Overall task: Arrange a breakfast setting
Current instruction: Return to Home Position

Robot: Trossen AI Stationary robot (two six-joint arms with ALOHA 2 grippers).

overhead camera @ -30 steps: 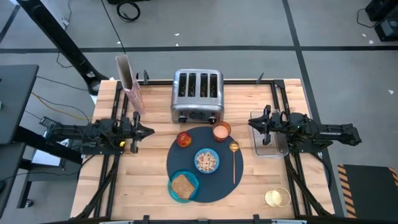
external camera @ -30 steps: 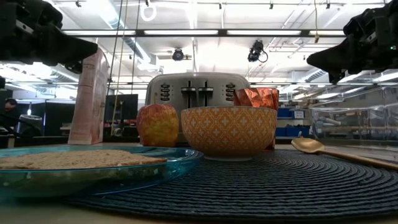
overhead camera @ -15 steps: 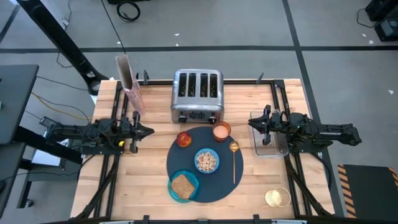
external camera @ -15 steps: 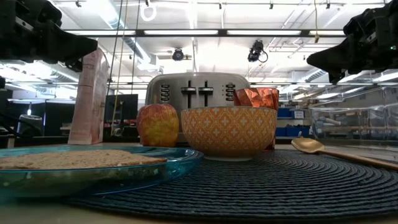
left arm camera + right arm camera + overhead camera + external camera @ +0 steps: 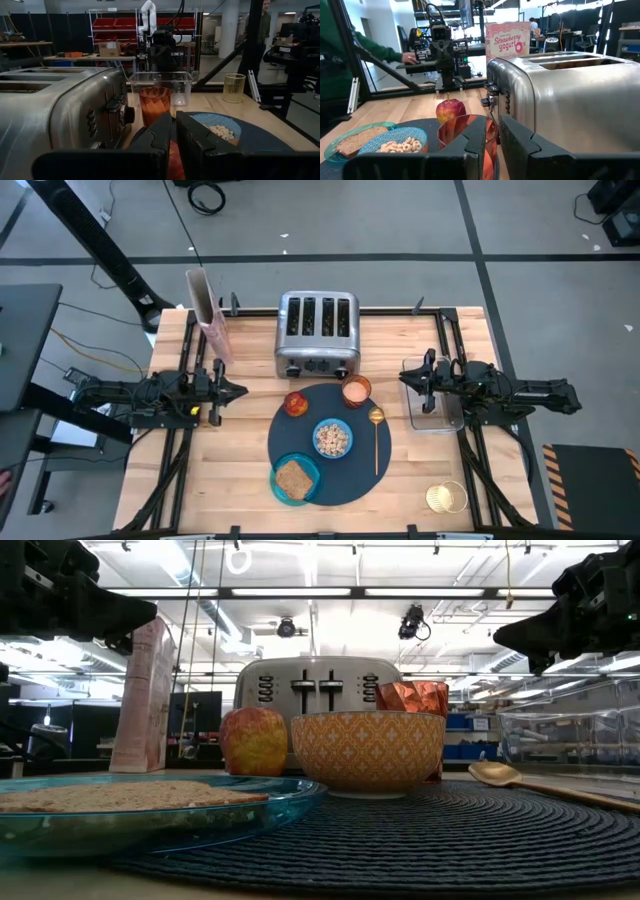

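Note:
The round navy mat [image 5: 345,472] lies on the table in front of the toaster. On it stand the blue bowl [image 5: 332,438] holding cereal, the teal plate [image 5: 309,470] with the toast slice [image 5: 292,477], the gold spoon [image 5: 376,435], the copper cup [image 5: 356,391] and the red-orange fruit [image 5: 296,403]. My left gripper [image 5: 240,391] hangs shut and empty left of the mat, pointing at the fruit; it shows in its wrist view [image 5: 174,120]. My right gripper [image 5: 405,377] hangs shut and empty right of the cup, above a clear container; it shows in its wrist view [image 5: 492,125].
The chrome toaster [image 5: 317,335] stands behind the mat, and the pink cereal box [image 5: 208,310] stands at the far left. A clear container [image 5: 437,412] sits under my right arm, and a gold wire cup [image 5: 446,497] sits at the near right. A person in green shows beyond the table [image 5: 340,55].

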